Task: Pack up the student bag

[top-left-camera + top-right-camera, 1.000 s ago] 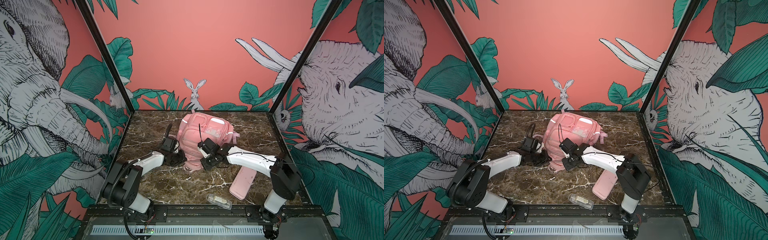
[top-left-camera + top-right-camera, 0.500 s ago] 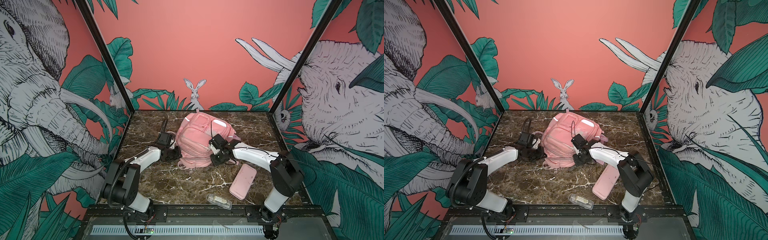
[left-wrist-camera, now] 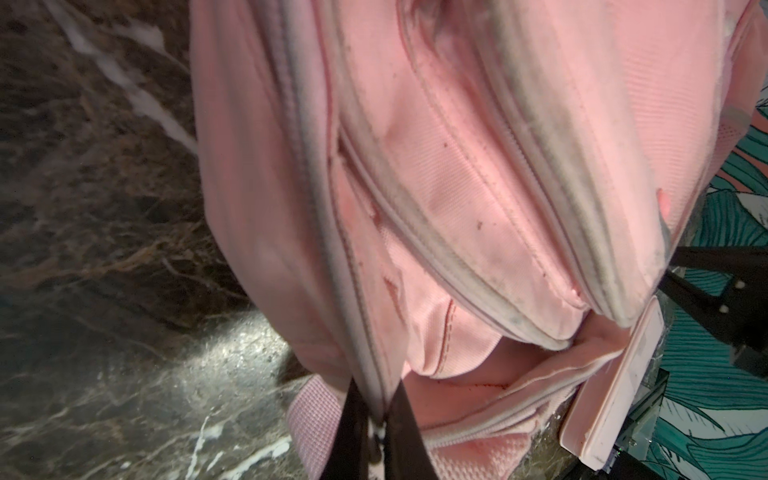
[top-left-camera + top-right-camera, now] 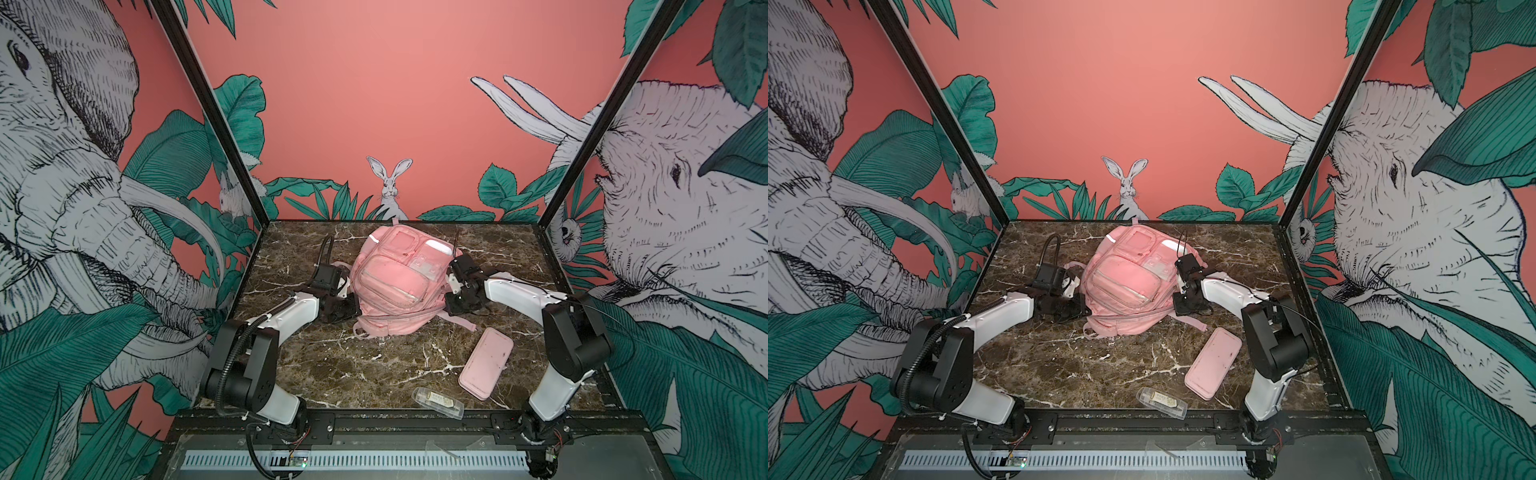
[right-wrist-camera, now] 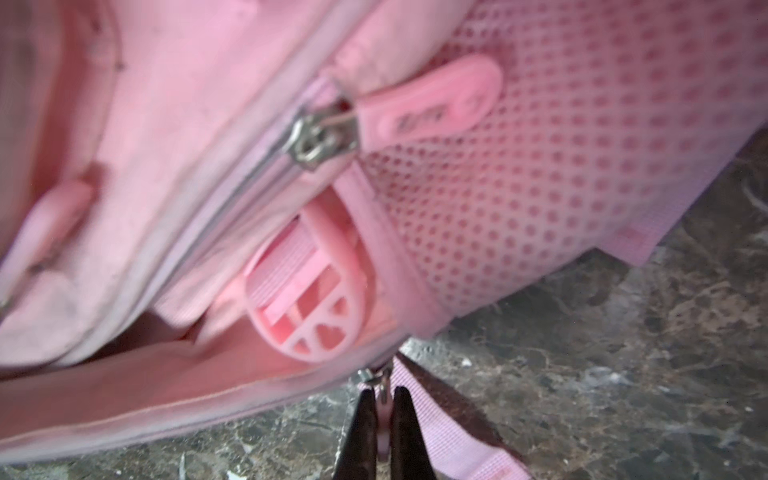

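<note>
Both grippers have swung outward and farther from the robot base than a second ago. They were bunched at the near end of the student bag (image 4: pixel 395 282) (image 4: pixel 1125 286); now it lies flatter and wider, front up, between them on the marble table (image 4: pixel 353 374). The arm that covered part of the pencil case (image 4: pixel 486 363) is clear of it.

Left gripper (image 4: pixel 355 309) (image 3: pixel 378 432): fingers pressed together on the bag's grey-soiled zip edge, at the bag's side.

Right gripper (image 4: pixel 451 301) (image 5: pixel 384 432): tips nipped on a pale zip pull (image 5: pixel 383 419) hanging from a metal slider, at the opposite side.

Bag: soft pink fabric, several zipped front pockets, white reflective strips, scuffed zip tapes. Just beyond the right fingertips are a dotted mesh side pocket (image 5: pixel 561 166), a pink strap buckle (image 5: pixel 307 291) and a second slider with a rubbery pink tab. Beyond the left fingertips a gap between zip edges shows pink lining.

Pencil case lies base-side of the right gripper, apart from it. A small clear box (image 4: pixel 437 402) sits nearer the base.
</note>
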### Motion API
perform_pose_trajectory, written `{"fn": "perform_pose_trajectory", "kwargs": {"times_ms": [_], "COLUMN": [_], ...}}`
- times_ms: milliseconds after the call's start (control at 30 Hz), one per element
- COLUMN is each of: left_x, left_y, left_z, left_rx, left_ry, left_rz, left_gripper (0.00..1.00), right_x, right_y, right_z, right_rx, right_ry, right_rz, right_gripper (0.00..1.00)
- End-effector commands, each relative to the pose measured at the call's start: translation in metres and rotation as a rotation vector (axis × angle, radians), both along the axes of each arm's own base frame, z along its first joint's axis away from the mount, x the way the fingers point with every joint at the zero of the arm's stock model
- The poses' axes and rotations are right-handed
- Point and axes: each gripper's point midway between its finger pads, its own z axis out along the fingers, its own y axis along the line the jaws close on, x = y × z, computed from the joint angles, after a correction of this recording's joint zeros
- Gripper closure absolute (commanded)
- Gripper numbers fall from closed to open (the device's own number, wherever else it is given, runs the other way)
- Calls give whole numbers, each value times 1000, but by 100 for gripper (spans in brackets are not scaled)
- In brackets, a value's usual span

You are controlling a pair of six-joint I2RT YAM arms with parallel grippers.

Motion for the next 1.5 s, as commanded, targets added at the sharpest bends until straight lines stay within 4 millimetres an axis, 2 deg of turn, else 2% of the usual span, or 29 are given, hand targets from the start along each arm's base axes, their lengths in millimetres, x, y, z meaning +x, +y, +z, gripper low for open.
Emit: {"fn": "perform_pose_trajectory", "kwargs": {"times_ms": [0, 267, 567, 767, 800, 933, 1000, 1200, 1467], "left_x": [-5, -9, -7, -5, -4, -1, 1, 13, 37], "left_y": [8, 9, 2, 1, 0, -2, -2, 7, 20], "left_z": [11, 11, 11, 10, 10, 10, 9, 9, 14], "left_rx": [23, 14, -20, -27, -32, -35, -30, 47, 155], "left_ry": [-17, -19, -19, -16, -16, -16, -15, -39, -86], "left_rz": [-14, -13, -20, -20, -20, -24, -27, -21, -1], "left_gripper": [100, 100, 100, 100, 100, 100, 100, 100, 100], "right_x": [13, 30, 55, 54, 54, 43, 37, 29, 48], "right_y": [-17, -37, -40, -46, -44, -41, -44, -51, -20], "right_z": [1, 0, 9, 7, 11, 21, 27, 47, 67], "right_rx": [-40, -37, -44, -50, -39, 2, -4, -15, 90], "right_ry": [-16, -27, -48, -34, -40, -57, -70, -125, -181], "right_rz": [-45, -127, -142, -149, -143, -122, -117, -108, -80], "right_gripper": [100, 100, 100, 100, 97, 72, 65, 61, 57]}}
